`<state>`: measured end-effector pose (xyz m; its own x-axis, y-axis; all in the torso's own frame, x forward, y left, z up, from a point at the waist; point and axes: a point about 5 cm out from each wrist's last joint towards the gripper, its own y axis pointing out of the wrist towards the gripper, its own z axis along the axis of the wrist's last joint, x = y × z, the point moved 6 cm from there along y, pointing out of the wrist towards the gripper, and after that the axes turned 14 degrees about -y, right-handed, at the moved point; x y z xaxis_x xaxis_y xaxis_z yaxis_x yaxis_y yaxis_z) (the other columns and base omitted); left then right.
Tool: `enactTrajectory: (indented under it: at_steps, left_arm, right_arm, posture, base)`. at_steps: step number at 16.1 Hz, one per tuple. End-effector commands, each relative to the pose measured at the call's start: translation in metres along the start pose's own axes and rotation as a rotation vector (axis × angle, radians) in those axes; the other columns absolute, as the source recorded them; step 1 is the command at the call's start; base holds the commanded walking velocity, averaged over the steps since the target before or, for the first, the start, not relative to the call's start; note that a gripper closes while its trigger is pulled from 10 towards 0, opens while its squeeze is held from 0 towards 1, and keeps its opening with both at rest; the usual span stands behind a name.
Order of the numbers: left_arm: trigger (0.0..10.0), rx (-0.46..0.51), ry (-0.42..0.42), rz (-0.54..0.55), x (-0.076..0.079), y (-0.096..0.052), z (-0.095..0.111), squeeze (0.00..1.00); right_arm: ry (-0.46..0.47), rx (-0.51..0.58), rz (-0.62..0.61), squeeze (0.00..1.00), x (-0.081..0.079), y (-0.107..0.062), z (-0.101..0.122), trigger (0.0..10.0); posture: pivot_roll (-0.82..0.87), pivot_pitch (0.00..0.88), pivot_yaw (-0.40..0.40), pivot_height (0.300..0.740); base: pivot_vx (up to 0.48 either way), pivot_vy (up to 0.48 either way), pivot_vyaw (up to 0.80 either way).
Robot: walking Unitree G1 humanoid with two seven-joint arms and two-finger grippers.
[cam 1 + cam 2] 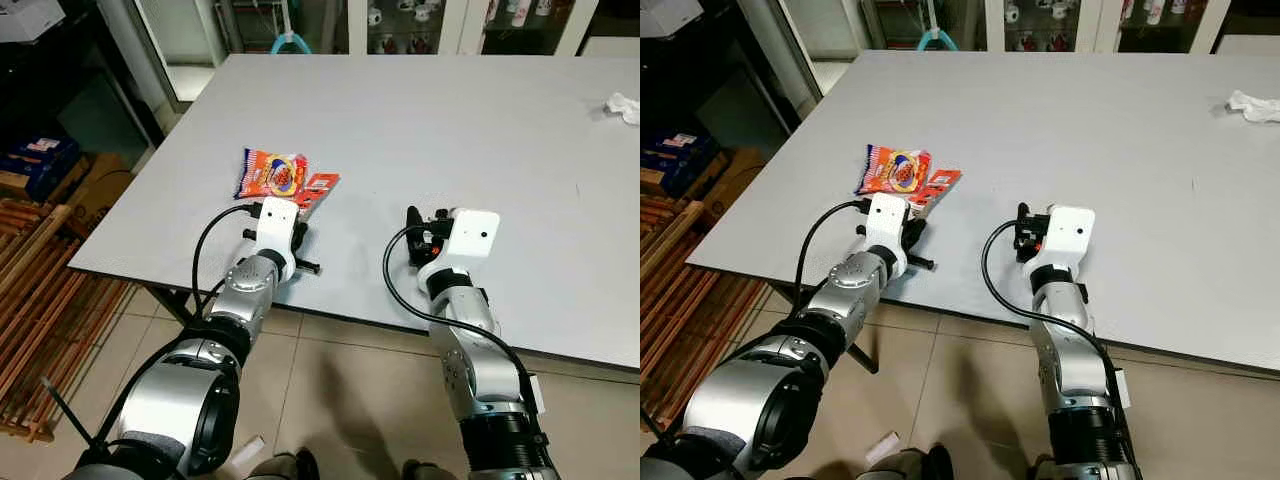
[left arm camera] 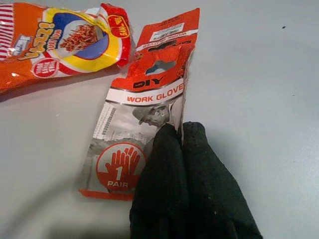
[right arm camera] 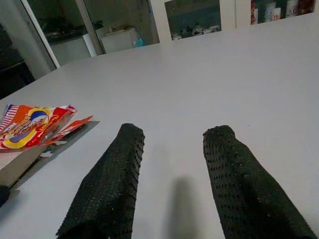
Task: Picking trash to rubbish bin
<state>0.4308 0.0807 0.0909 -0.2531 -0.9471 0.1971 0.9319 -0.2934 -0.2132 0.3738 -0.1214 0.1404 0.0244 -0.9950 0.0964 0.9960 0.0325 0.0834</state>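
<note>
Glove packaging (image 2: 144,117) lies flat under the left gripper (image 2: 180,132), whose fingers pinch its edge for lifting; snack wrapper (image 2: 60,42) just beyond; right gripper (image 3: 172,137) waits spread.

Pale grey surface (image 1: 420,130), orange snack wrapper (image 2: 55,42) with yellow ring, blue centre and red-white stripes, red-and-grey glove packet (image 2: 142,114) with white lettering, crumpled white tissue (image 1: 624,106), beige floor tiles (image 1: 350,390)
</note>
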Motion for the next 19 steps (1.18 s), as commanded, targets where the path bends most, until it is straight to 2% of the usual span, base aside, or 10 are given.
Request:
enactTrajectory:
  at_steps: [1, 2, 3, 6, 8, 11, 14, 16, 18, 19]
  left_arm:
    - [0.0, 0.044, 0.036, 0.022, -0.006, 0.0, 0.012, 0.0]
    - [0.0, 0.101, 0.065, 0.029, -0.005, 0.002, 0.028, 0.0]
    - [10.0, 0.155, 0.082, 0.03, -0.004, 0.002, 0.044, 0.0]
    - [10.0, 0.338, 0.102, 0.013, 0.005, 0.0, 0.095, 0.0]
    - [10.0, 0.409, 0.104, -0.012, 0.013, -0.002, 0.113, 0.0]
    - [10.0, 0.464, 0.09, -0.047, 0.023, -0.005, 0.126, 0.0]
    - [10.0, 0.485, 0.062, -0.038, 0.021, -0.008, 0.125, 0.0]
    - [10.0, 0.475, 0.04, 0.02, 0.006, -0.014, 0.109, 0.0]
    - [10.0, 0.477, 0.032, 0.039, 0.002, -0.019, 0.102, 0.0]
    - [10.0, 0.486, 0.035, 0.044, 0.003, -0.028, 0.091, 0.0]
  right_arm:
    - [0.004, 0.011, 0.01, 0.0, -0.004, 0.003, 0.003, 10.0]
    - [0.004, 0.011, 0.009, 0.0, -0.004, 0.003, 0.003, 10.0]
    - [0.003, 0.011, 0.008, 0.0, -0.003, 0.004, 0.003, 10.0]
    - [0.0, 0.016, 0.008, 0.0, -0.001, 0.008, 0.005, 10.0]
    - [-0.002, 0.02, 0.009, 0.0, -0.001, 0.011, 0.006, 10.0]
    - [-0.004, 0.029, 0.008, 0.0, 0.001, 0.015, 0.009, 10.0]
    - [-0.004, 0.037, 0.008, 0.0, 0.001, 0.018, 0.012, 10.0]
    - [-0.004, 0.044, 0.006, 0.0, 0.002, 0.021, 0.013, 10.0]
    - [-0.004, 0.046, 0.003, 0.0, 0.003, 0.022, 0.014, 10.0]
    - [-0.004, 0.051, -0.001, 0.0, 0.004, 0.023, 0.015, 10.0]
  posture:
    - [-0.09, 0.074, 0.139, 0.74]
    - [-0.09, 0.074, 0.139, 0.74]
    - [-0.08, 0.074, 0.134, 0.74]
    - [-0.07, 0.058, 0.128, 0.74]
    - [-0.07, 0.049, 0.125, 0.74]
    - [-0.06, 0.039, 0.122, 0.74]
    - [-0.05, 0.027, 0.12, 0.74]
    - [-0.04, 0.016, 0.119, 0.74]
    - [-0.04, 0.014, 0.12, 0.74]
    - [-0.03, 0.009, 0.117, 0.74]
  base:
    - [0.0, 0.0, 0.0]
    - [0.0, 0.0, 0.0]
    - [0.0, 0.0, 0.0]
    - [0.0, 0.0, 0.0]
    - [0.0, 0.0, 0.0]
    - [0.0, 0.0, 0.0]
    - [0.0, 0.0, 0.0]
    - [0.0, 0.0, 0.0]
    - [0.0, 0.0, 0.0]
    - [0.0, 0.0, 0.0]
